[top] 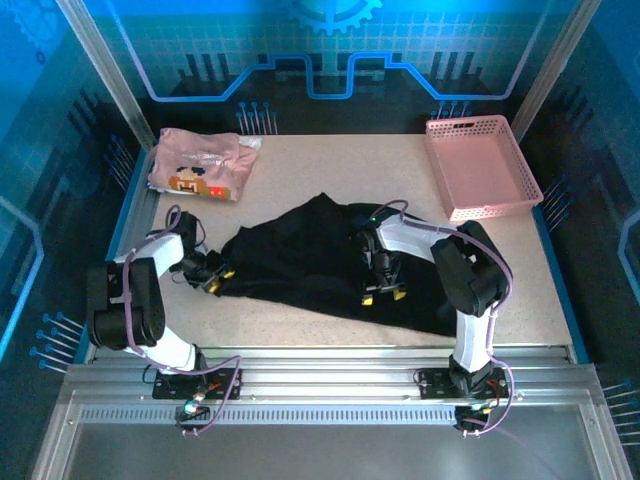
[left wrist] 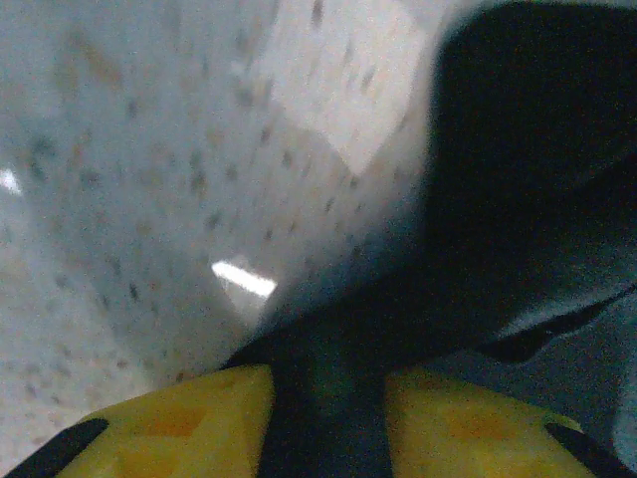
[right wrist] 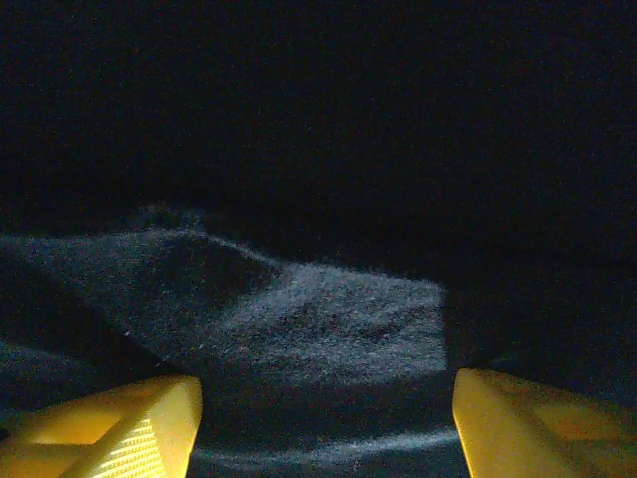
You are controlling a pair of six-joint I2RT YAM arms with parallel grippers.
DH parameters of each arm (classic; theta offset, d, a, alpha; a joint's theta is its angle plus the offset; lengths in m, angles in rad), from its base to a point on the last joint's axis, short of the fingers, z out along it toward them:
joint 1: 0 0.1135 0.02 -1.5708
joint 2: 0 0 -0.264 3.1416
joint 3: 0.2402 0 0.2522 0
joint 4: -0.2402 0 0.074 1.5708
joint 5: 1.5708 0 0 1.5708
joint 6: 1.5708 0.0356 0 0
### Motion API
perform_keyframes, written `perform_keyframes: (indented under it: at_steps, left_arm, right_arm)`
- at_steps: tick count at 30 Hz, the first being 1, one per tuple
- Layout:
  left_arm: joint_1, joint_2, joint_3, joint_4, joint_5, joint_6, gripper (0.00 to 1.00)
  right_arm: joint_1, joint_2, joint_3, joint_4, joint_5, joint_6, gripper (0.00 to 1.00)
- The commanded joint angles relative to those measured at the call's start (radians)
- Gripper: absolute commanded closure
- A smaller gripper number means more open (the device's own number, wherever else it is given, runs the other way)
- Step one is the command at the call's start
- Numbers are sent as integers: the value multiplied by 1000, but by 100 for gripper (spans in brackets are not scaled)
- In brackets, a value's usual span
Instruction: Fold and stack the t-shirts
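While blue panels [top: 150, 50] ring the speckled table [top: 330, 165], the right gripper [top: 384, 294] stands spread over the black t-shirt [top: 300, 255]. The left gripper [top: 218, 277] straddles its edge; whether it pinches cannot be told.

Crumpled black t-shirt [top: 300, 250] spreads from the left end effector [top: 215, 277] to beneath the right end effector [top: 384, 292]; the folded pink printed t-shirt [top: 197, 165] lies well beyond the left one.

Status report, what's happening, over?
Left end effector at black shirt edge, cloth between fingers. Right end effector open over it. Pink shirt back left, apart.
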Motion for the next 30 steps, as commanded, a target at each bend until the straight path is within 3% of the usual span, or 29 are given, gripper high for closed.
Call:
perform_keyframes:
  at_steps: [1,5,10,14,17,20,25,30]
  left_arm:
    - [-7,-52,-79,-68,4,-29,66]
    - [-77,-78,-77,-88,33,-77,67]
    - [-88,-130,-80,-103,72,-92,70]
    - [-88,-198,48,-199,45,-69,60]
    - [-89,-224,192,-227,38,-63,51]
    - [-107,-203,281,-124,112,-86,44]
    - [-148,-22,364,11,208,-50,45]
    - [-148,111,395,44,199,-22,48]
  right_arm:
    - [-12,8,-84,-111,139,23,29]
    - [-50,2,-79,-108,179,19,29]
    - [-56,-4,19,-78,230,-36,28]
    - [-54,-28,144,-55,175,-74,27]
    - [-55,-51,257,-39,58,-91,26]
    - [-55,-47,358,22,-130,-89,26]
    - [-71,103,461,195,-423,-34,28]
    - [-74,292,567,298,-542,0,32]
